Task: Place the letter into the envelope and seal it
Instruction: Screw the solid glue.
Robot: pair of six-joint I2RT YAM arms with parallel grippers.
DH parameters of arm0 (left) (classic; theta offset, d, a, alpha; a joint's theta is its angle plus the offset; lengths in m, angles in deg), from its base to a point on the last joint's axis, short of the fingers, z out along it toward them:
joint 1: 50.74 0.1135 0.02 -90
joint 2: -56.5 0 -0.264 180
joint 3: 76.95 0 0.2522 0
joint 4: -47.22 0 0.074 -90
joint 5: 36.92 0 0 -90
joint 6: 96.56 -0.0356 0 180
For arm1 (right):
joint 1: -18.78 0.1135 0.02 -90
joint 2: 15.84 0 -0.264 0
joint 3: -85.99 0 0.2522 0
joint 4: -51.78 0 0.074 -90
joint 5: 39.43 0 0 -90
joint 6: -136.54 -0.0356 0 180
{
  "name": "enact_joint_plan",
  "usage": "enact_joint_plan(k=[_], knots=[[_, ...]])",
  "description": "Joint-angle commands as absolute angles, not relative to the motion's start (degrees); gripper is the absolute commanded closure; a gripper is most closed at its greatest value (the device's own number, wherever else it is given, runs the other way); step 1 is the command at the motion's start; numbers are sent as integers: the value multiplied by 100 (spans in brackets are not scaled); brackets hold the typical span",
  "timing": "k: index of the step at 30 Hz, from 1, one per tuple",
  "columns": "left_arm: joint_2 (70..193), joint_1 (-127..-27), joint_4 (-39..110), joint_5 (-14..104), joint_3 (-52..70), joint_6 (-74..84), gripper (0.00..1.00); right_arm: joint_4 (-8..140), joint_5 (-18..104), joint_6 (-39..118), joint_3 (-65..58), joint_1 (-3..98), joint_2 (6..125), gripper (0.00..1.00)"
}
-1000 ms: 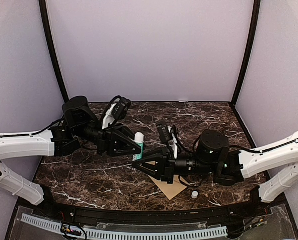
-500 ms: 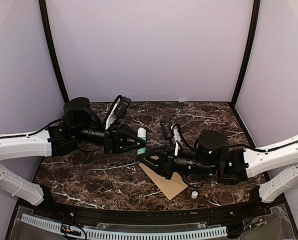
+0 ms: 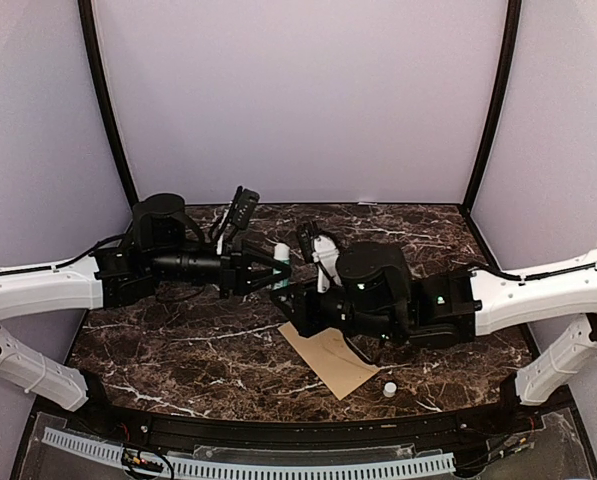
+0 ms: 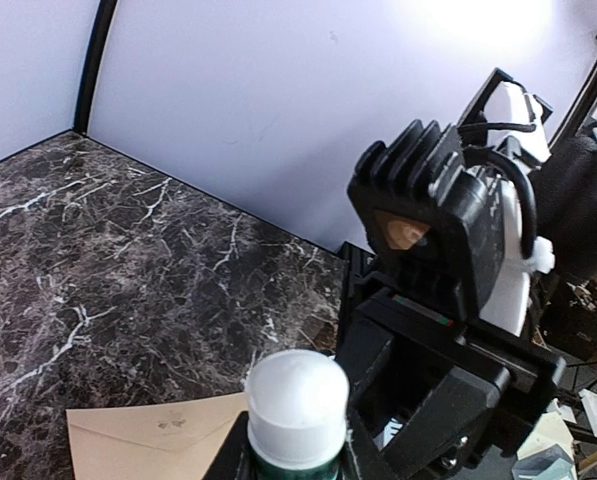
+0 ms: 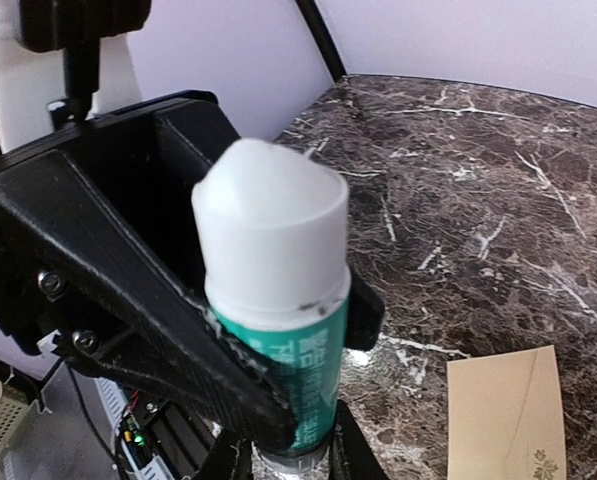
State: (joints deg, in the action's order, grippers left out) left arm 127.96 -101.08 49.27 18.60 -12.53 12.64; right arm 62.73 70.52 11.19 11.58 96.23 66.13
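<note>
The brown envelope (image 3: pixel 330 362) lies flat on the marble table, below and right of both grippers; it also shows as the envelope (image 4: pixel 148 436) and the envelope (image 5: pixel 503 420). The letter is this same envelope. A green glue stick (image 3: pixel 281 266) with a white end is held above the table. My left gripper (image 3: pixel 275 272) is shut on the glue stick (image 4: pixel 298 398), with my left gripper (image 4: pixel 296 452) clamped around its body. From below, my right gripper (image 3: pixel 287 296) holds the base of the glue stick (image 5: pixel 274 250); the right gripper (image 5: pixel 288 462) is shut on it.
A small white cap (image 3: pixel 389 388) lies on the table right of the envelope's near corner. Dark posts and pale walls close in the back and sides of the marble table (image 3: pixel 418 235). The two arms meet over the table's middle.
The right arm swung left and back, keeping its gripper under the glue stick. The left gripper carried the stick slightly down and toward the back. The envelope stayed in place.
</note>
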Motion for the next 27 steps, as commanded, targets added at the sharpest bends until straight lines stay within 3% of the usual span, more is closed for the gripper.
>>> enact_joint_plan(k=[1,13,20,24,27], knots=[[12833,-10180,4577,2170,-1016,1075,100,7531,8493,730,264,9622,7150,98],[13007,-10129,4409,2422,-957,1206,100,9313,9646,95,-1528,9766,8418,98],[13012,-10089,4535,2255,-1014,1357,100,9061,9601,123,-1331,9827,8300,93],[12974,-9919,4757,2019,-1090,1550,100,8236,9128,699,-691,9858,7804,83],[12937,-9840,5027,1733,-1191,1694,100,7791,8668,1090,-278,9914,7467,67]])
